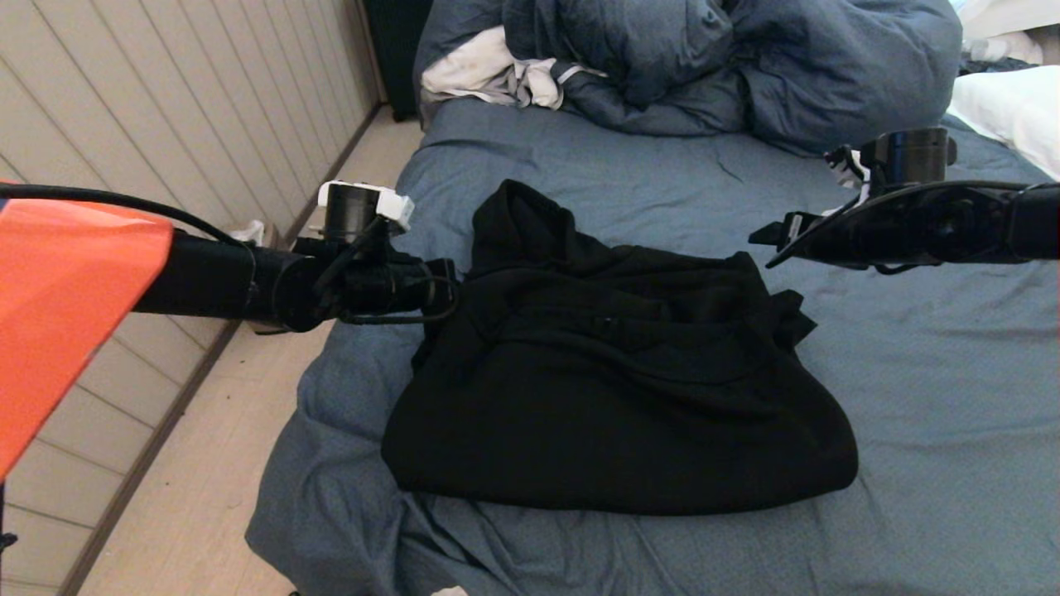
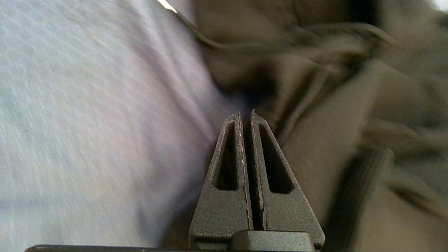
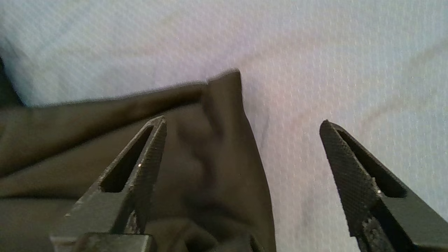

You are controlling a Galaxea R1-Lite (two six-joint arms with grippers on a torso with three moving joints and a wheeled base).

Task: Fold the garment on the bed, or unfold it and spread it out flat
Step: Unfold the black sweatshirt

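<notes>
Head view: the garment lies bunched mid-bed, the left gripper at its left edge, the right gripper above its right edge. Left wrist view — fingers pressed together on the fabric edge. Right wrist view — fingers wide apart above a garment corner.

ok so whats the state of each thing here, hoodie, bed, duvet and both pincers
garment: folded into a bunched, uneven bundle, hood sticking out at the far end
bed: sheet wrinkled
duvet: heaped at the far end
white-grey cloth: crumpled beside the duvet
left pincer: shut on the garment's left edge
right pincer: open, above the garment's right corner
</notes>
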